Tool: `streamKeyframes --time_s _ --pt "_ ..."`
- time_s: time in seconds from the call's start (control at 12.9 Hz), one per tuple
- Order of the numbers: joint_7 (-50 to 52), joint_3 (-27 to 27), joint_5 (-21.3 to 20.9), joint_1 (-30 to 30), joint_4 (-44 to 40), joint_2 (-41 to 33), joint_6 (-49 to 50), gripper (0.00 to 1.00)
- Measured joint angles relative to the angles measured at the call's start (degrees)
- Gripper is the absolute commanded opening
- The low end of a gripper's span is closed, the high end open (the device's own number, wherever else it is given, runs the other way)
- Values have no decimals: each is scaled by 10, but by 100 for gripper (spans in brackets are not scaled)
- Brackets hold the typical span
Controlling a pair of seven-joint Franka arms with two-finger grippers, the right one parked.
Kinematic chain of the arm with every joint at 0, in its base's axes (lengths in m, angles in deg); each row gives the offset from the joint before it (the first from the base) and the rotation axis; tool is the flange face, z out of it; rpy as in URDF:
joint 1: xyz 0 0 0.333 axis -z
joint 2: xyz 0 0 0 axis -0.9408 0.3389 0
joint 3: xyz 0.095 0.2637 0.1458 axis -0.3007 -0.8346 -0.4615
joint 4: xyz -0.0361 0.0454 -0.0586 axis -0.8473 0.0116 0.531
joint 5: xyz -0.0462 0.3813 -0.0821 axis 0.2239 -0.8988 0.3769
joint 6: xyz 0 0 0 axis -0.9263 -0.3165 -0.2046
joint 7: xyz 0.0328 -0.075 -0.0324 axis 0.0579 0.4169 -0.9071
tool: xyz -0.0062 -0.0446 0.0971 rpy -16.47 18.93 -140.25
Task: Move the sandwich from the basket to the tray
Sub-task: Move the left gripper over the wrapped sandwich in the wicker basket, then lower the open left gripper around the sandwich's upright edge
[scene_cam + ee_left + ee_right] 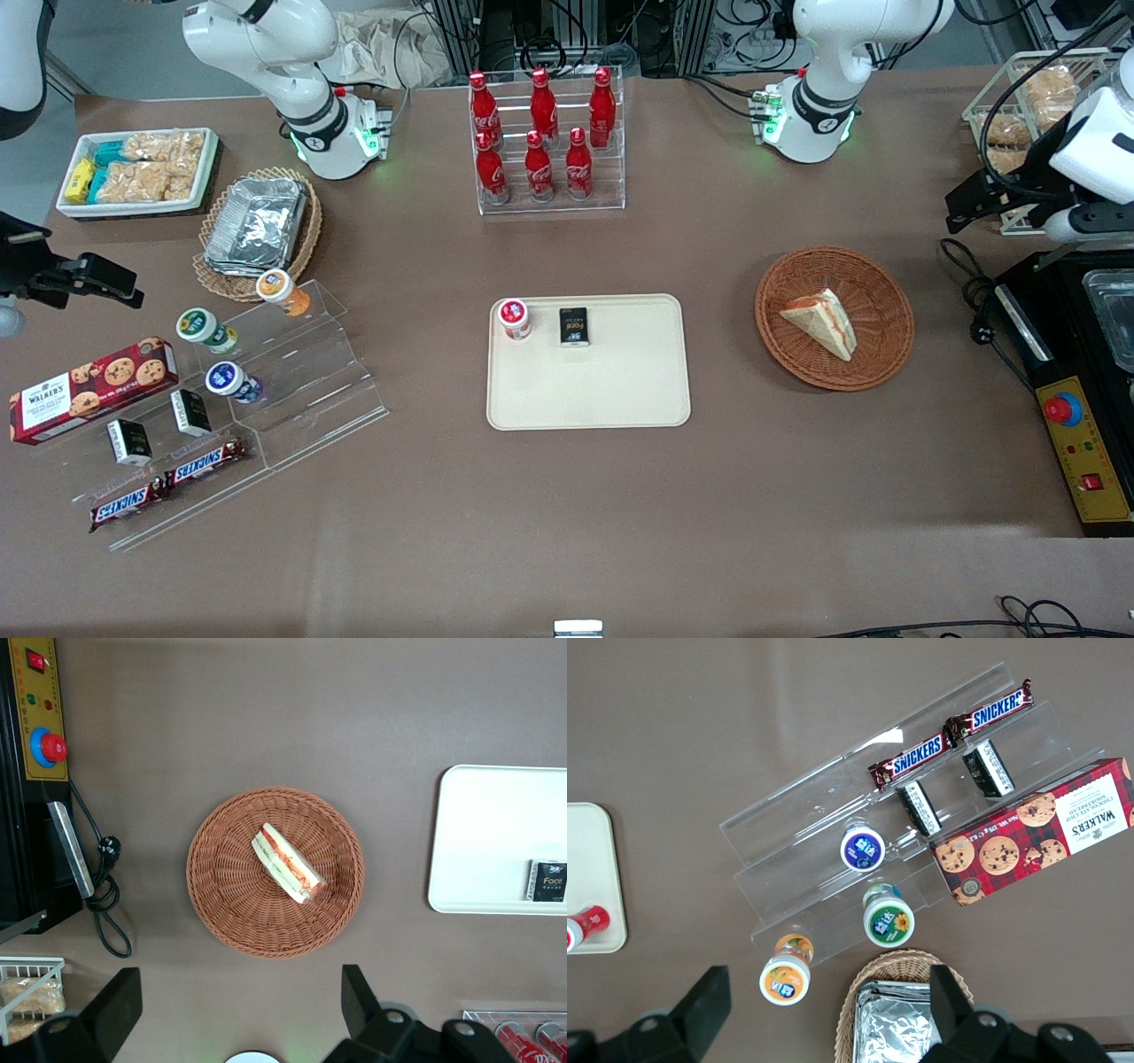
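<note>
So, counting what's on the table: one sandwich, a white-bread wedge with orange-red and green layers, lying inside the one reddish-brown wicker basket toward the working arm's end of the table. One cream tray sits in the middle, well apart from the basket, and it already has two things on it: a small red-lidded cup and a little black packet, side by side near the rim farther from the front camera. The red cola bottles come to six, standing in two rows of three in a clear rack. Toward the parked arm's end there's a clear stepped display with three more cups, two small black packets and two Snickers bars, plus one Walkers cookie box, one paler basket holding foil trays, and one white tub of snack packets. Now the gripper: it's up above the table and well clear of the basket, seen in the wrist view with its two black fingers spread wide, wider than the sandwich, and there's nothing between them and nothing touching them. Sandwich is untouched in the basket.
</note>
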Motion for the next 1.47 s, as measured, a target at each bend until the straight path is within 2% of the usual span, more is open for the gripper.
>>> streamKeyframes --time_s 0.39,0.62,1.09,1.24,1.47 --pt "15 1 0 0 1 20 6 100" --pt "116 8 0 2 25 45 -20 100" --pt "488 59 -1 6 229 45 -245 100" --pt "540 67 -1 6 309 48 -334 100" --pt "591 66 0 4 351 78 -391 100"
